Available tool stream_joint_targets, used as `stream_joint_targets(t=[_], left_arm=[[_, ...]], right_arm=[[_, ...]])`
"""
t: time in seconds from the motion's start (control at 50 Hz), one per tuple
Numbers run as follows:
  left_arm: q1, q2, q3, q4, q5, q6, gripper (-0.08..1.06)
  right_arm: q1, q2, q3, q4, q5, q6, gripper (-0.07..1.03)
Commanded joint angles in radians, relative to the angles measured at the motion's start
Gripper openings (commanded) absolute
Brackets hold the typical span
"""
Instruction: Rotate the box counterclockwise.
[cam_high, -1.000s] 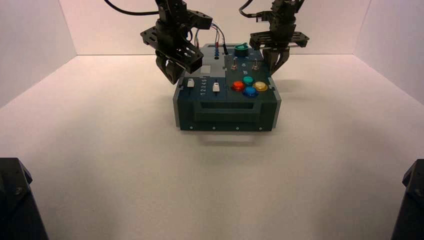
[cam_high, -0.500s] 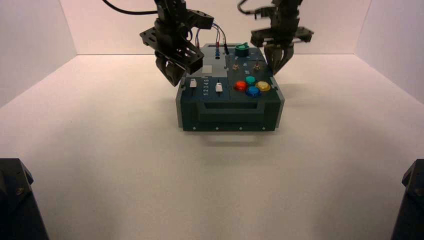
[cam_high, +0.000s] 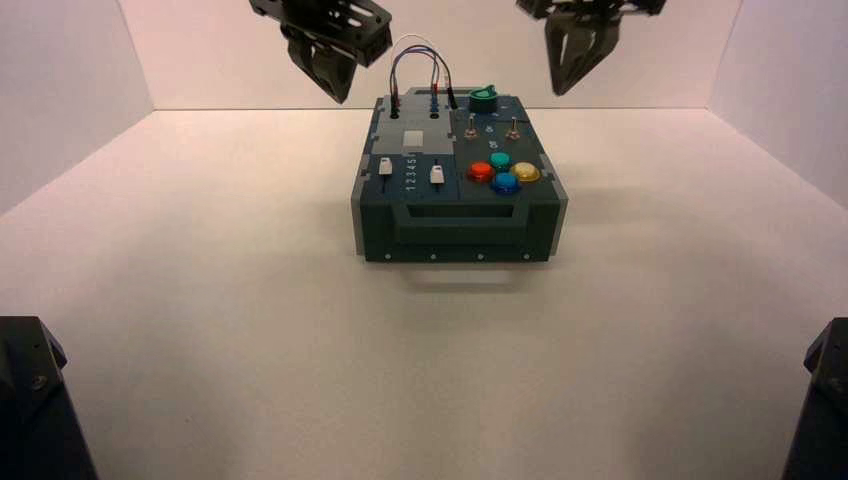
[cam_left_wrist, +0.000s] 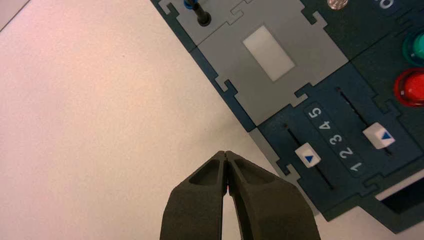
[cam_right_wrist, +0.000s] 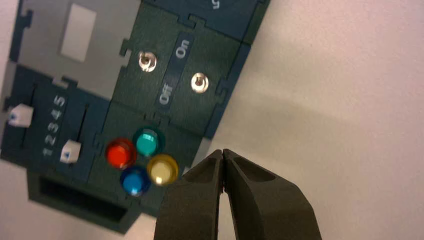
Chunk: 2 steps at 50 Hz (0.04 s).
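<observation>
The dark blue-grey box (cam_high: 455, 215) stands on the white table, an end handle facing me. It bears four round buttons (cam_high: 503, 174), two toggle switches (cam_high: 490, 128), a green knob (cam_high: 483, 97), looped wires (cam_high: 418, 65), a grey panel (cam_high: 412, 140) and two sliders. My left gripper (cam_high: 335, 88) is shut and empty, raised above the table beside the box's left side. My right gripper (cam_high: 568, 80) is shut and empty, raised beside its right side. The left wrist view shows the left gripper (cam_left_wrist: 226, 153) beside the sliders (cam_left_wrist: 345, 145). The right wrist view shows the right gripper (cam_right_wrist: 222, 151) beside the yellow button (cam_right_wrist: 162, 169).
White walls (cam_high: 70, 60) close in the table at the back and both sides. Two dark arm bases (cam_high: 30, 400) stand at the near corners.
Both grippers have risen off the box's sides and now hang well above it. The box shifted slightly right and turned a little before they lifted.
</observation>
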Motion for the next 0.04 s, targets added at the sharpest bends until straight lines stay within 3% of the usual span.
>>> stream_joint_targets(t=[0.02,0.04], left_arm=[[0.002,-0.054,-0.008,0.0,-0.003,-0.008,-0.03],[0.002,-0.054,-0.008,0.0,-0.003,-0.008,-0.03]], right_arm=[[0.005,-0.071,0.005,0.003,-0.003,-0.002,-0.02],[0.005,-0.071,0.005,0.003,-0.003,-0.002,-0.02]])
